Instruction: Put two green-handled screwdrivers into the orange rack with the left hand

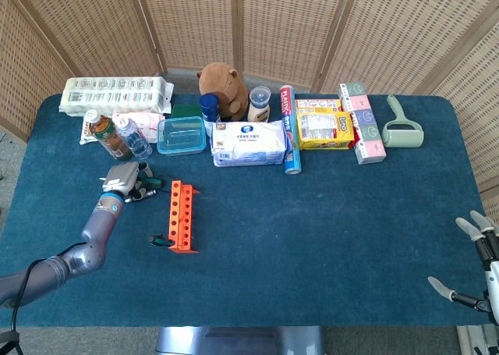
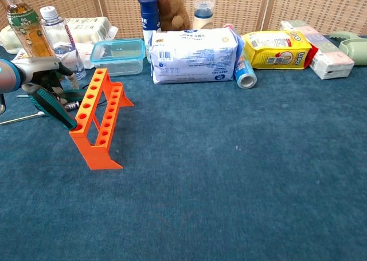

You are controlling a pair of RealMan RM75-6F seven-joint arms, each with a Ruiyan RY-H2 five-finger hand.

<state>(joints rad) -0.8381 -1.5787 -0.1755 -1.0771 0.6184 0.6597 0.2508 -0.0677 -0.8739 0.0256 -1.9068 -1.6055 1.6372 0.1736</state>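
The orange rack (image 1: pixel 182 216) (image 2: pixel 98 117) stands on the blue surface (image 1: pixel 312 230) (image 2: pixel 229 175) left of centre, two rows of round holes along its length. One green-handled screwdriver (image 2: pixel 50 105) (image 1: pixel 162 242) is already lodged in the rack's near end hole; its dark green and black handle slants out toward 10 o'clock in the chest view. A second green-handled screwdriver (image 1: pixel 146 184) lies on the surface just left of the rack's far end, at about 9 o'clock from it, with a slimmer silver-shafted tool (image 2: pixel 22 119) lying loose to the left.

My left robot hand (image 1: pixel 122 179) (image 2: pixel 40 71) sits right over that second screwdriver, fingers curled down around it. I cannot tell whether they actually grip the handle or only rest against it. My right robot hand (image 1: pixel 475 253) hangs at the surface's far right edge, at 4 o'clock, released, fingers spread, holding nothing.

Behind my left robot hand, at 12 o'clock, stand a tea bottle (image 1: pixel 105 133) (image 2: pixel 23 20) and a water bottle (image 1: pixel 136 140) (image 2: pixel 57 37), quite close. A clear lidded container (image 1: pixel 181 135) (image 2: pixel 117 56) sits beyond the rack, then a wipes pack (image 1: pixel 249 143) (image 2: pixel 195 55). From the rack toward 3 o'clock and toward the near edge the surface lies open blue cloth.
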